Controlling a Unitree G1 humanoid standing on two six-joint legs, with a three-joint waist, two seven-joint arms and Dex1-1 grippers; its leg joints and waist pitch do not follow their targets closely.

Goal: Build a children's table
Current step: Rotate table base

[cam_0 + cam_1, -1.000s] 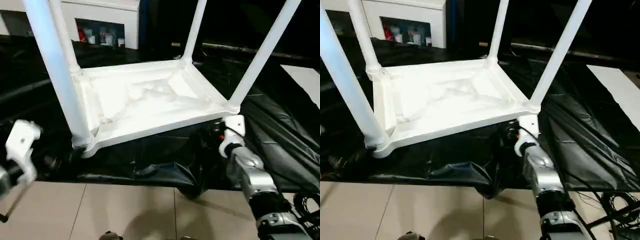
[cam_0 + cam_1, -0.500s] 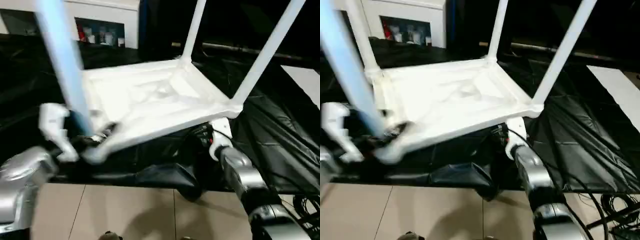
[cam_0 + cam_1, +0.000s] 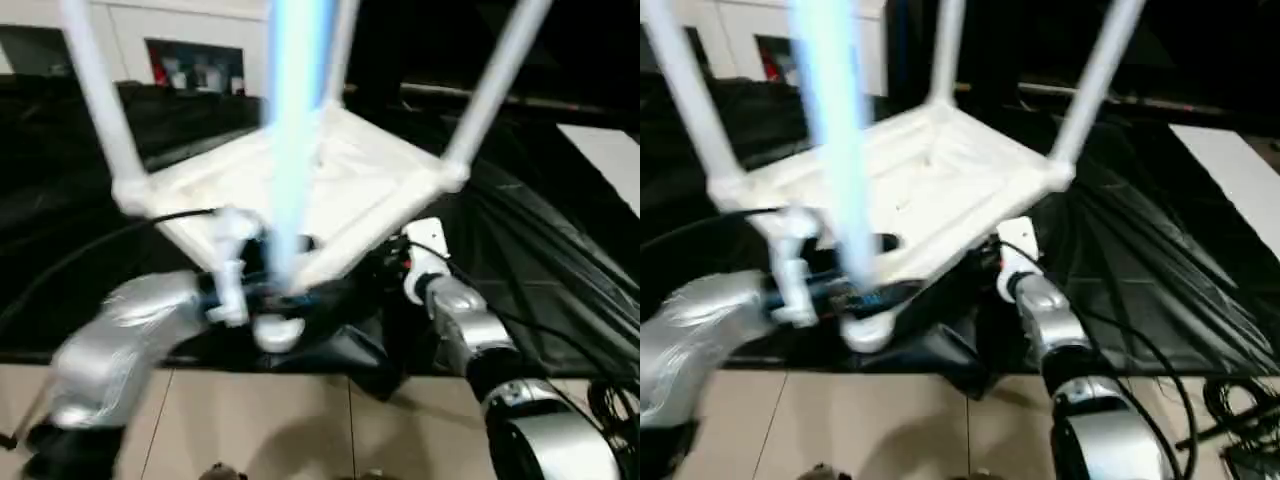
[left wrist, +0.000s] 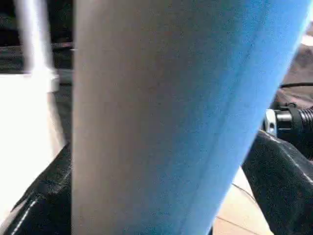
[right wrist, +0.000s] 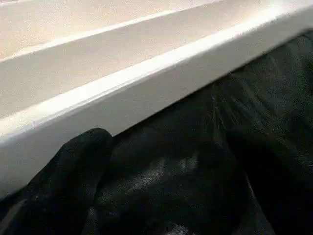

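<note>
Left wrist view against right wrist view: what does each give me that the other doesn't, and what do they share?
Left wrist view: one table leg very close up, a second leg behind it, and a patch of tiled floor. Right wrist view: the long side rim of the table, seen from close beside it and running across the picture. Shared: the white tabletop and the black sheet beneath it.

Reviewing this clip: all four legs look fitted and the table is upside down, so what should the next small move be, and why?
Probably keep turning the table round with its legs up: it lies upside down on the black sheet, the left gripper at the near leg, the right gripper beside the top's edge.
</note>
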